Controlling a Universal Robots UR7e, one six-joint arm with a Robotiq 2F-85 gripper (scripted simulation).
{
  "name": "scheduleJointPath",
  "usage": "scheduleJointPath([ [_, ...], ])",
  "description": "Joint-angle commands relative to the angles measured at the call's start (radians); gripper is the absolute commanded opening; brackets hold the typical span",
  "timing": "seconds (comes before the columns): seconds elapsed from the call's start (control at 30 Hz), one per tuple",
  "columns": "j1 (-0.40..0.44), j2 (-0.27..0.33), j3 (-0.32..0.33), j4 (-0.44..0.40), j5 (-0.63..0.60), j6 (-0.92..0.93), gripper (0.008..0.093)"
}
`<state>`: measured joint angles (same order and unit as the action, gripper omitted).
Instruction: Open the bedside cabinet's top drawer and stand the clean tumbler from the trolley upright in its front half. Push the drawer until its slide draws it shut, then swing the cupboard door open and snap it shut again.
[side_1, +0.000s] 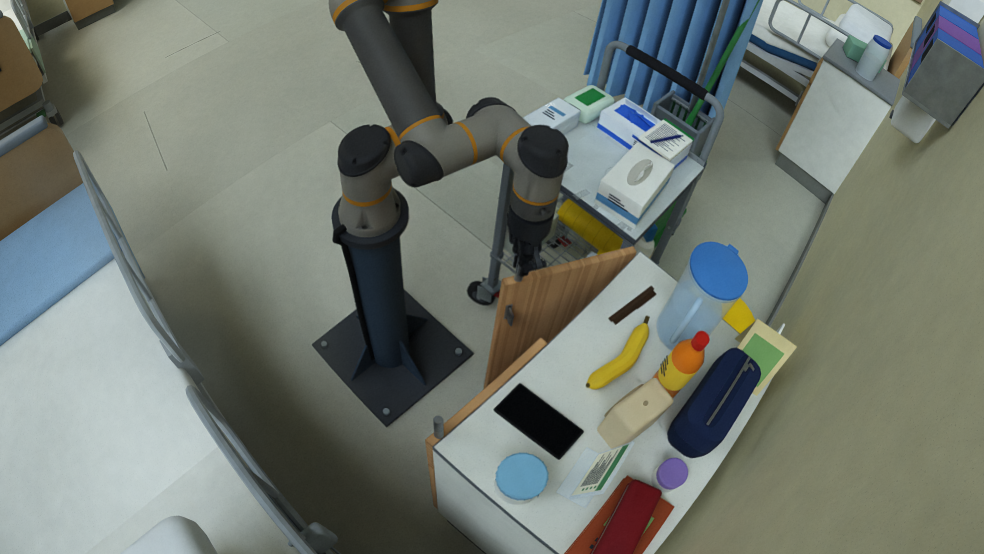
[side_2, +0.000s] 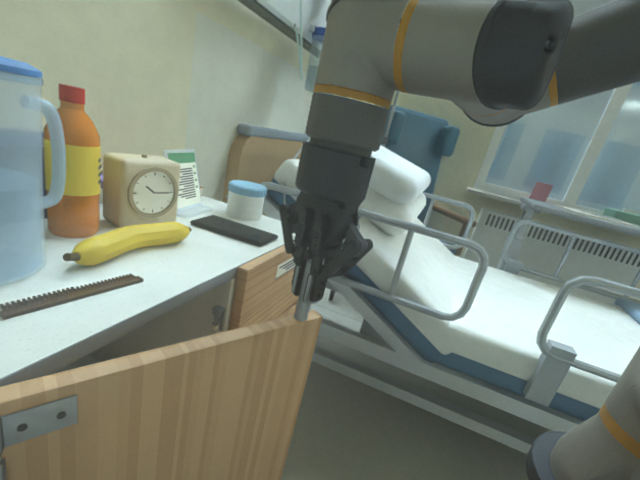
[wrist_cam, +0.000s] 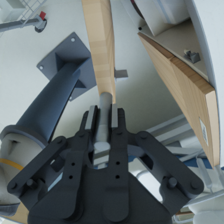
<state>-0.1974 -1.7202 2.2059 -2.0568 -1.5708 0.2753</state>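
Note:
The cupboard door's grey bar handle (wrist_cam: 104, 119) rises at the free edge of the wooden door (side_2: 155, 398), which stands swung well out from the bedside cabinet (side_1: 585, 413). The door (side_1: 551, 310) is hinged on the trolley side of the cabinet. The top drawer's wooden front (side_2: 263, 287) sits beside the door opening under the white cabinet top, with a small label on it. The tumbler is not visible. My gripper (side_2: 308, 289) points straight down over the door's free edge (wrist_cam: 104, 116) and is closed around the bar handle.
The trolley (side_1: 620, 165) stands right behind the door, loaded with boxes and a wire basket. My arm's pedestal (side_1: 379, 303) is to the door's left. A bed with grey rails (side_2: 439, 289) lies beyond. The cabinet top carries a banana (side_2: 126, 240), jug, bottle, clock and phone.

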Motion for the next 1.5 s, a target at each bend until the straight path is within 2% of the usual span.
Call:
scheduleJointPath([
  [0.0,-0.001,0.002,-0.003,-0.001,0.0,-0.005,0.008],
  [1.47,-0.018,0.136,-0.123,-0.014,0.0,-0.232,0.008],
])
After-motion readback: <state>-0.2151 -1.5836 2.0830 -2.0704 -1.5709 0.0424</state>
